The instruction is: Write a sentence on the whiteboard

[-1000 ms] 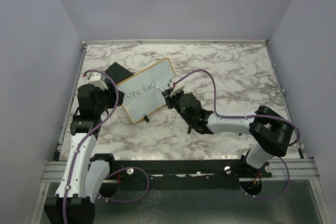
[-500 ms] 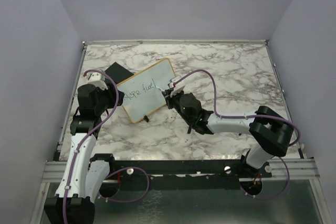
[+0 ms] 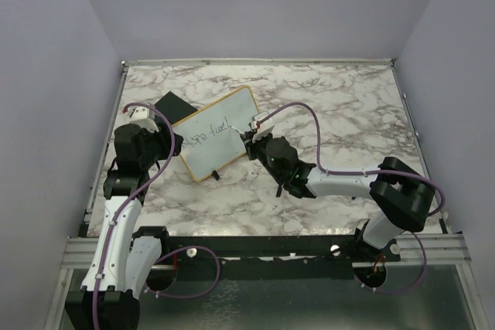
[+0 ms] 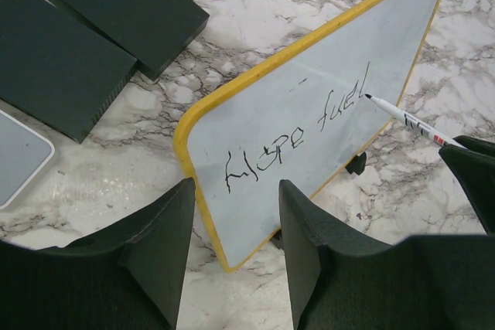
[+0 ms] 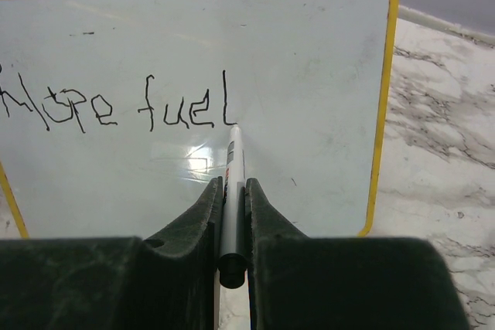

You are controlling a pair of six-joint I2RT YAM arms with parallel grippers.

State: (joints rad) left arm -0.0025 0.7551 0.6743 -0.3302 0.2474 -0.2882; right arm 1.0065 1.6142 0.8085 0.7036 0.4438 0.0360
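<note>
The whiteboard, white with a yellow frame and black feet, stands tilted at the table's left centre. It shows in the left wrist view and the right wrist view. The sentence reads "Hope fuel" in thin dark marker. My right gripper is shut on a white marker. The marker's tip touches the board at the foot of the last "l". My left gripper is open and empty, just in front of the board's near left corner.
Flat black blocks lie behind the board at the left, also in the top view. A small white-edged grey slab lies at the far left. The marble table extends to the right.
The right gripper and marker have shifted very slightly at the end of "fuel". The left arm and the board have not moved.
</note>
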